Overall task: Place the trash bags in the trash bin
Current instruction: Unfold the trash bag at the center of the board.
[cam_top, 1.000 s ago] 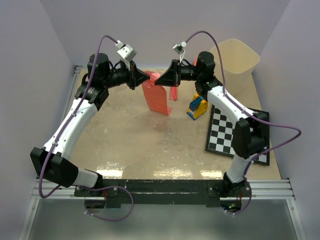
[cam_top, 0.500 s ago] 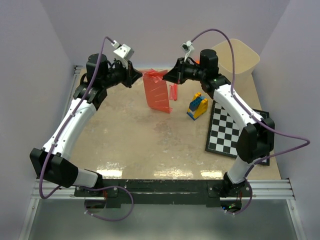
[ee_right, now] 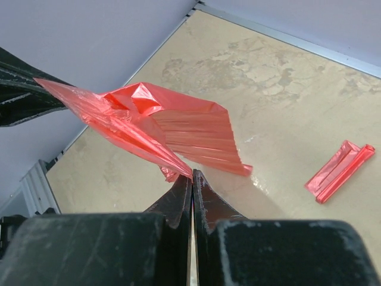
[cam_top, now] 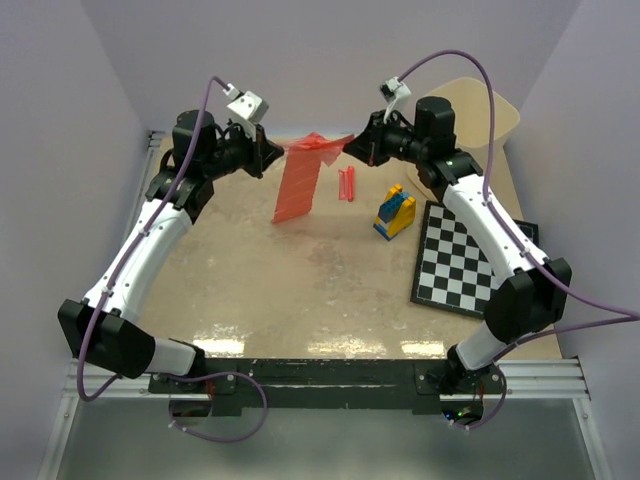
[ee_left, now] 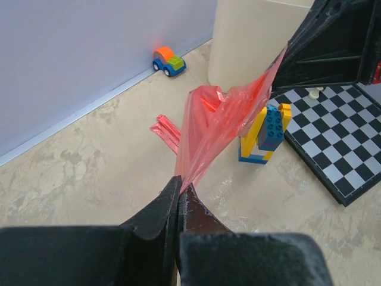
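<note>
Lilac walls surround a mottled beige tabletop (cam_top: 300,290). Above its far side a red trash bag (cam_top: 299,182) hangs in the air, its top edge stretched between the arms: the left jaws are pinched shut on one corner, the right jaws on the other. A moment ago the two stood closer; they have drawn apart, and the right has shifted sideways toward the cream trash bin (cam_top: 497,118) behind it, so carrying over looks next. A folded red bag (cam_top: 346,184) lies untouched below, near yellow-and-blue blocks (cam_top: 396,211).
</note>
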`<control>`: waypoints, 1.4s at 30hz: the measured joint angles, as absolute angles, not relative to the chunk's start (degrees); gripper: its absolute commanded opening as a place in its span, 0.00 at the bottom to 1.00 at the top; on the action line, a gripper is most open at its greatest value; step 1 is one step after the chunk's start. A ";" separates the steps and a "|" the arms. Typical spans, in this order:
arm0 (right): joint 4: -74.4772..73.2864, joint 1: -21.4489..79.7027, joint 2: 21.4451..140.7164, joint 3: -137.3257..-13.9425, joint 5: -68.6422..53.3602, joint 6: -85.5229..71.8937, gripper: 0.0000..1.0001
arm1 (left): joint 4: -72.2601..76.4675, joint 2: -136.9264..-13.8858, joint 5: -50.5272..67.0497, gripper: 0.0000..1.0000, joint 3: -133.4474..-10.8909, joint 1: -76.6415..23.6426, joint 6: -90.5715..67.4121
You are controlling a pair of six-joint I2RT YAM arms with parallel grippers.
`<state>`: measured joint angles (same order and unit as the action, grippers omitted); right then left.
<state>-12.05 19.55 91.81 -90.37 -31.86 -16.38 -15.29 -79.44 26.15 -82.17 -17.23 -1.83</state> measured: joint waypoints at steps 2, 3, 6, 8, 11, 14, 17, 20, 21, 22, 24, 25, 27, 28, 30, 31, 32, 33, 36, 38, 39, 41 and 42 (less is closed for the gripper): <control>-12.60 19.55 91.35 -90.17 -31.20 -15.84 0.00 | -15.20 -79.42 27.70 0.00 -81.97 -17.23 -1.45; -12.73 19.55 91.09 -90.08 -30.96 -15.49 0.00 | -14.96 -79.37 29.26 0.15 -81.78 -17.23 -1.21; -12.91 19.31 90.83 -90.04 -30.70 -14.61 0.00 | -14.28 -79.15 32.99 0.38 -81.58 -17.17 -0.49; -12.95 19.00 90.80 -90.04 -30.44 -14.22 0.00 | -13.85 -78.83 34.50 0.44 -81.52 -16.97 -0.25; -13.37 18.81 90.80 -90.21 -29.65 -13.98 0.00 | -13.08 -78.63 34.28 0.49 -81.52 -16.88 0.21; -13.37 18.85 90.80 -90.85 -29.50 -14.31 0.00 | -12.86 -78.85 34.22 0.55 -81.60 -16.88 0.73; -13.30 19.18 90.80 -91.57 -29.54 -14.61 0.00 | -12.73 -79.83 34.39 0.60 -82.30 -17.19 0.73; -13.30 19.68 90.80 -91.88 -29.58 -14.70 0.00 | -12.40 -81.17 34.04 0.60 -82.61 -18.48 1.45; -13.30 19.92 90.80 -91.92 -29.61 -14.70 0.00 | -12.36 -81.69 33.80 0.60 -82.72 -19.22 1.87; -13.32 20.08 90.80 -91.92 -29.65 -14.68 0.00 | -12.38 -82.28 33.47 0.59 -82.89 -20.05 2.31; -13.32 20.40 90.80 -91.92 -29.74 -14.63 0.00 | -12.47 -83.50 32.75 0.51 -83.33 -21.39 2.81; -13.32 20.60 90.80 -91.92 -29.78 -14.59 0.00 | -12.49 -84.20 32.47 0.46 -83.66 -21.98 2.87; -13.32 20.82 90.80 -91.92 -30.06 -14.46 0.00 | -12.58 -85.58 31.83 0.34 -84.44 -22.50 3.11; -13.32 20.88 90.80 -91.92 -30.20 -14.35 0.00 | -12.71 -86.26 31.51 0.24 -84.90 -22.52 3.31; -13.32 20.95 90.80 -91.92 -30.57 -14.20 0.00 | -12.97 -87.37 31.24 0.00 -85.78 -22.52 3.86; -13.32 20.95 90.80 -91.92 -30.70 -14.09 0.00 | -13.06 -87.70 31.24 0.00 -86.04 -22.50 3.70; -13.32 20.95 90.80 -91.92 -30.89 -14.02 0.08 | -13.19 -88.05 31.33 0.00 -86.32 -22.48 3.97; -13.32 20.95 90.80 -91.92 -31.05 -14.04 0.29 | -13.39 -88.27 31.46 0.00 -86.61 -22.48 4.10; -13.15 20.93 90.80 -91.88 -31.68 -15.20 0.55 | -13.50 -88.29 31.94 0.00 -86.72 -22.46 3.99; -12.29 20.86 90.80 -91.48 -33.39 -15.79 0.60 | -13.45 -88.27 32.29 0.00 -86.70 -22.24 3.38; -11.73 20.82 90.80 -91.11 -34.89 -16.14 0.62 | -13.39 -88.25 32.38 0.00 -86.70 -22.13 2.96; -10.52 20.67 90.80 -89.97 -38.13 -17.12 0.67 | -13.34 -88.03 32.32 0.00 -86.70 -21.69 2.28; -9.67 20.64 90.80 -89.06 -40.34 -17.63 0.68 | -13.32 -87.81 32.29 0.00 -86.67 -21.37 2.11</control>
